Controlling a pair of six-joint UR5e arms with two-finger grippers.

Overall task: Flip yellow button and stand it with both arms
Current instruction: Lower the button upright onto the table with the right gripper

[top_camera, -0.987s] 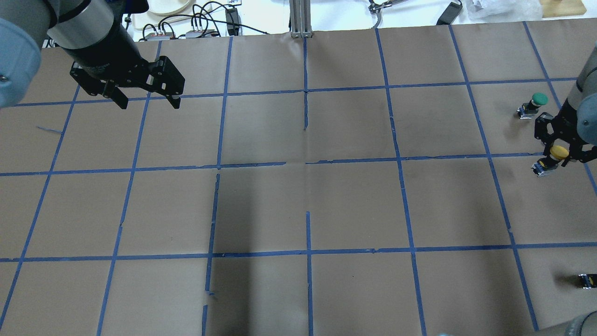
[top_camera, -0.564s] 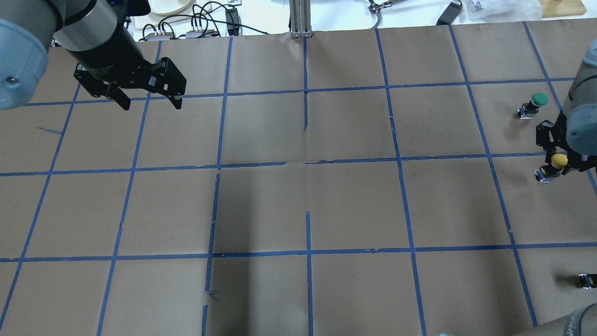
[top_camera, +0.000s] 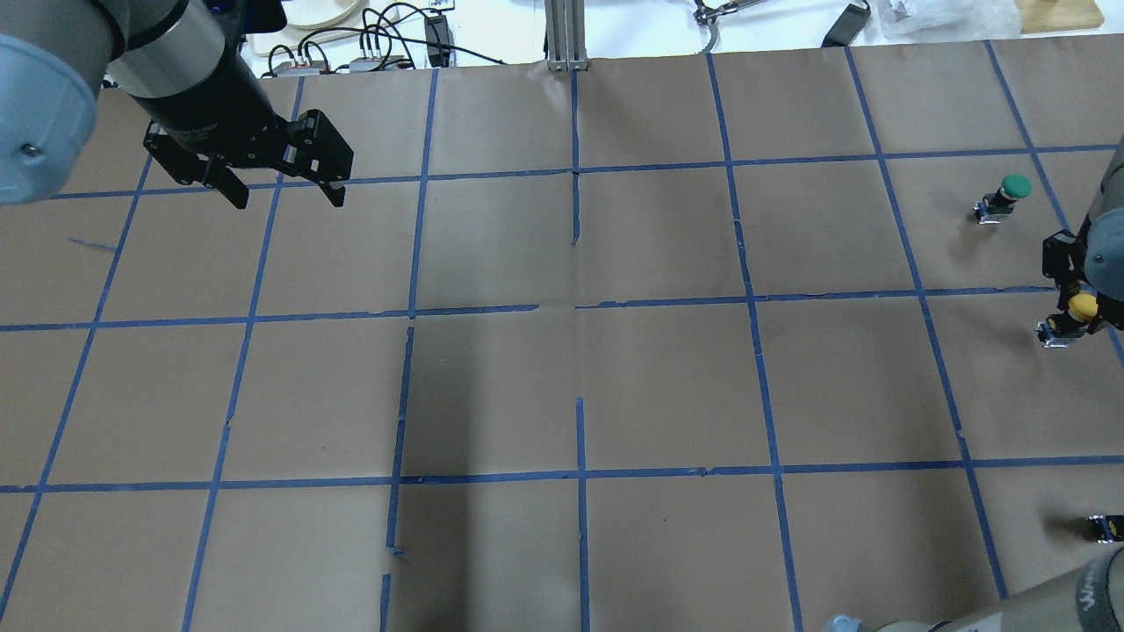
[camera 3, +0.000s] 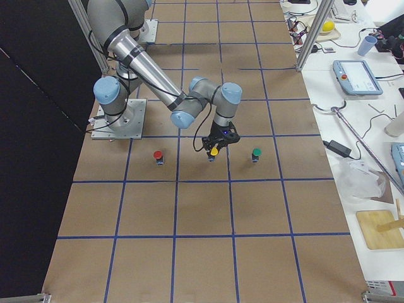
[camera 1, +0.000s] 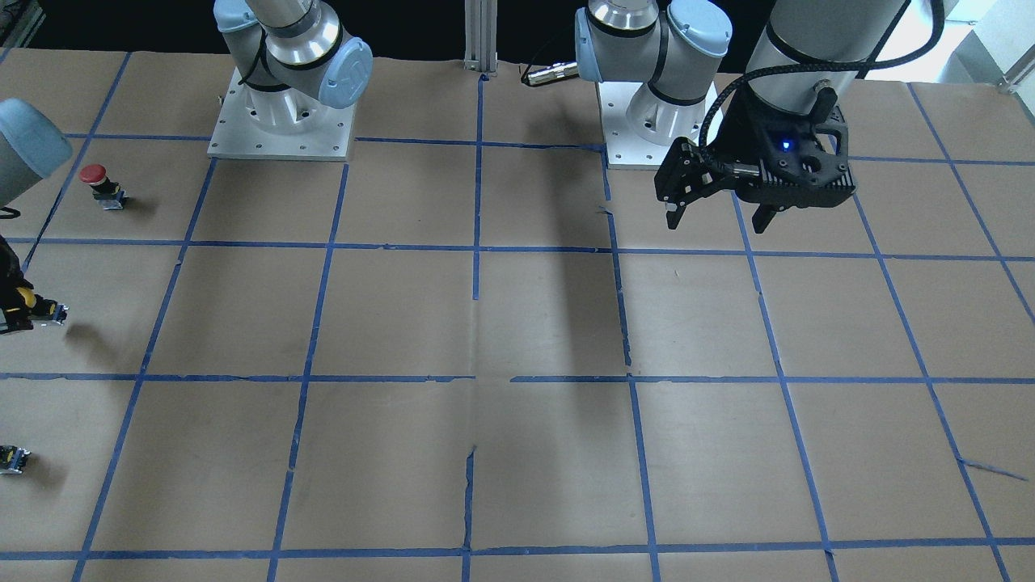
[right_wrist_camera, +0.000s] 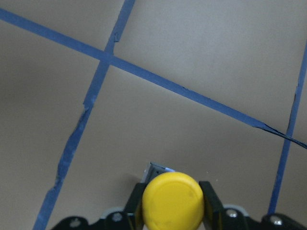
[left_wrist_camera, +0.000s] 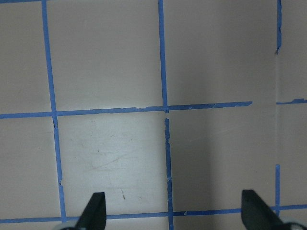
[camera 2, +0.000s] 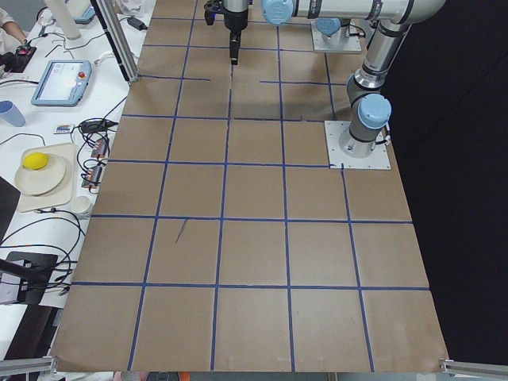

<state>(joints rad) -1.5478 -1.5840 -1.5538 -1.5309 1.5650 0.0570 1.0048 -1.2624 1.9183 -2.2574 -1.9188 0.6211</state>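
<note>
Yellow showed between the black fingers point(right_wrist_camera: 209, 205) of the right arm's two-finger gripper point(right_wrist_camera: 171, 192). They were closed on the sides of the small push-button with the round yellow mushroom cap point(right_wrist_camera: 172, 203). The cap faced the wrist camera, and the button's silvery base pointed away, toward the brown paper table cover with its blue tape grid point(top_camera: 667, 386). Whether the base touched the paper could not be told.

A small push-button with a green cap point(top_camera: 1006, 195) stood upright on the same cover. In the overhead view the yellow button point(top_camera: 1080, 309) lay near the green one, just across a tape line from it on the robot's side. From the table's right end, the yellow button point(camera 3: 214, 152) hung between the green one point(camera 3: 256, 154) and a red-capped push-button point(camera 3: 158, 155), with gaps on both sides. The red-capped button sat further from the green button, toward the robot.

The left arm's black two-finger gripper point(top_camera: 286, 195) hovered well apart from the green button, over the opposite end of the table. Its fingers point(left_wrist_camera: 93, 213) were spread wide with nothing between them but bare paper and tape.
</note>
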